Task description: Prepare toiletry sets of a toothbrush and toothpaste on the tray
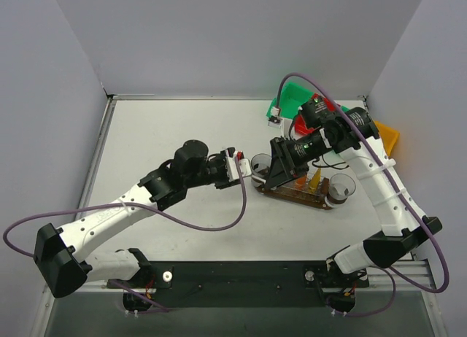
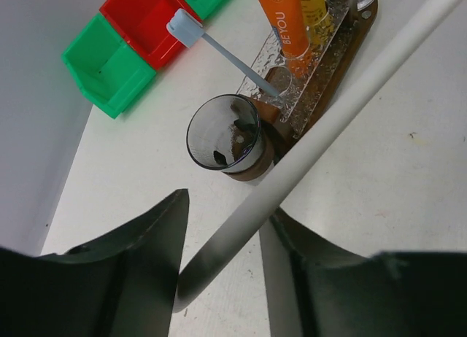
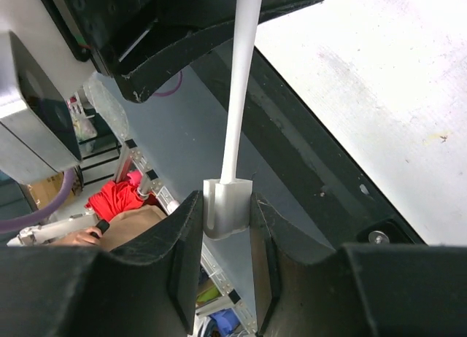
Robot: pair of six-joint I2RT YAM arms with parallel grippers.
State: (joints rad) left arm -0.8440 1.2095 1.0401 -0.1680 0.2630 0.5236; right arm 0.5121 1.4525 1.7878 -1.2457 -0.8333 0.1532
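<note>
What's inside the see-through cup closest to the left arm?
The cup looks empty: no toothbrush or tube, only dark patches showing through its clear bottom. The blue-headed toothbrush ends just outside its rim, over the tray. Nothing covers the cup's inside.

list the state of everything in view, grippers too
left gripper: jaws either side of the white toothbrush, grip unclear
right gripper: shut on the white toothbrush's thick end
white toothbrush: off the table, between both grippers
blue-headed toothbrush: leaning, head up, foot at the tray
left cup: upright, empty, on the tray's end
right cup: upright, other end
orange tube: standing on the tray
yellow tube: standing beside it
green bin: empty
red bin: empty
</note>
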